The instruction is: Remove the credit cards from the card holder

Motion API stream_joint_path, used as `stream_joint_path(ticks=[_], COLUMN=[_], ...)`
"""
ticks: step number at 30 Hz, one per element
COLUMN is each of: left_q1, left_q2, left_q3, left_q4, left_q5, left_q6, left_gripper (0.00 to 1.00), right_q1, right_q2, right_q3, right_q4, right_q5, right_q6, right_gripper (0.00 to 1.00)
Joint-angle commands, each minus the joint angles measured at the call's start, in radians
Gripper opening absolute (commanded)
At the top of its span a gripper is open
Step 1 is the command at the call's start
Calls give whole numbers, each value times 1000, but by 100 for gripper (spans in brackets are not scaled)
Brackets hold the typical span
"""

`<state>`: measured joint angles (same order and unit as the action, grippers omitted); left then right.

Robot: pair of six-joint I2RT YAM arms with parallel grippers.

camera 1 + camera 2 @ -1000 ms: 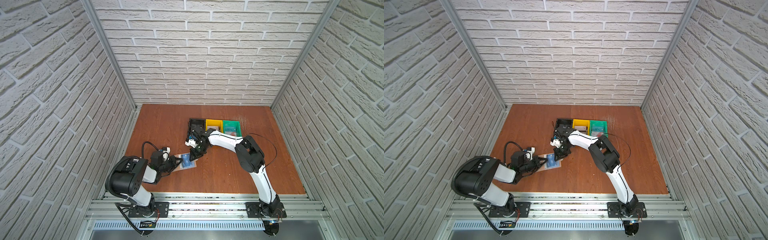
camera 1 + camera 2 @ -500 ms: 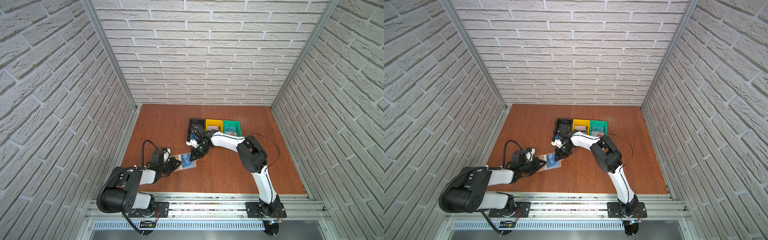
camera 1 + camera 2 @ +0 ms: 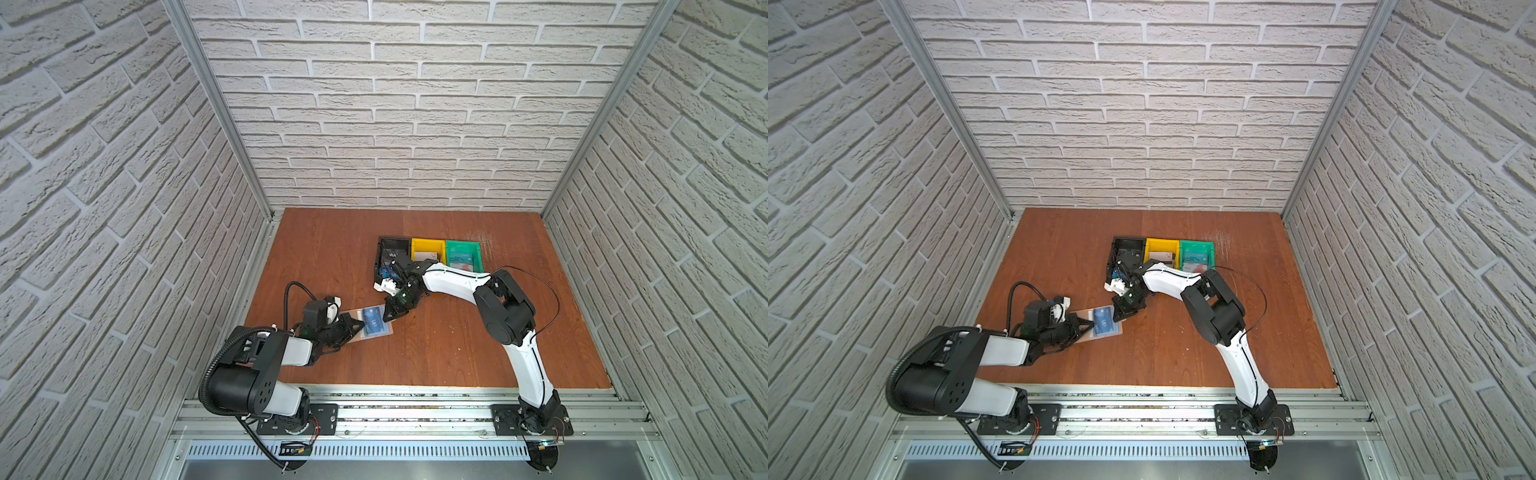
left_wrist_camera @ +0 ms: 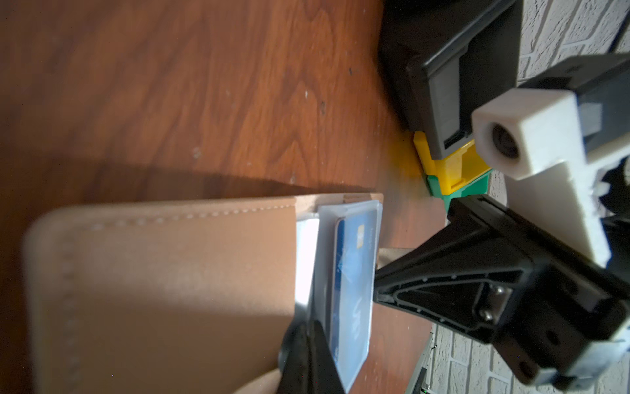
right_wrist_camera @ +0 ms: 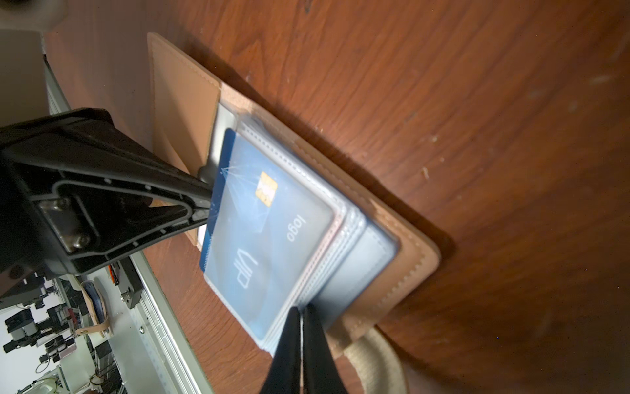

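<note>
The tan card holder (image 3: 353,314) (image 3: 1080,314) lies open on the table, clear sleeves (image 5: 344,238) fanned over its pale-blue lining. A blue "VIP" credit card (image 3: 375,322) (image 3: 1104,322) (image 5: 266,238) sits in the top sleeve, one long edge sticking out. My left gripper (image 3: 360,326) (image 4: 312,341) (image 5: 208,203) is shut on that bare edge. My right gripper (image 3: 388,318) (image 3: 1116,319) (image 5: 301,317) comes in from the opposite side and is shut on the sleeves' outer edge. In the left wrist view the holder's cover (image 4: 170,290) fills the foreground.
Behind the right arm stand a black bin (image 3: 392,239), a yellow bin (image 3: 428,241) and a green bin (image 3: 462,242) in a row, each with a card inside. The holder's pale snap tab (image 5: 375,361) curls next to my right fingers. The table's front edge and metal rail run in front of the holder.
My right gripper's jaws have closed at the sleeves' edge. The left arm's elbow has shifted, while its gripper stays at the card's edge.
</note>
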<state>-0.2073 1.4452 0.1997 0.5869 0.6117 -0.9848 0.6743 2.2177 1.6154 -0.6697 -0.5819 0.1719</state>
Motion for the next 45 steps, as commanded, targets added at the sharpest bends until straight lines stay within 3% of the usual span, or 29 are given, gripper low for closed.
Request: stream_joint_path(ticks=[1, 7, 20, 34, 45], left_q1=[12, 28, 78, 100, 60], left_q2=[11, -51, -283, -217, -147], left_q3=[-33, -55, -65, -48, 2], left_q4=[-10, -30, -249, -224, -191], left_q5=[3, 7, -33, -22, -32], left_q6=[-3, -6, 27, 36, 42], left_gripper=[8, 11, 20, 20, 21], right_q1=[16, 31, 52, 7, -54], right_q2=[18, 32, 43, 12, -19], right_q3=[-4, 15, 50, -21, -88], right_q4=[-42, -49, -54, -51, -64], right_q5=[49, 54, 63, 142, 203], right_q6=[-3, 5, 10, 37, 23], right_gripper=[8, 8, 8, 8, 8])
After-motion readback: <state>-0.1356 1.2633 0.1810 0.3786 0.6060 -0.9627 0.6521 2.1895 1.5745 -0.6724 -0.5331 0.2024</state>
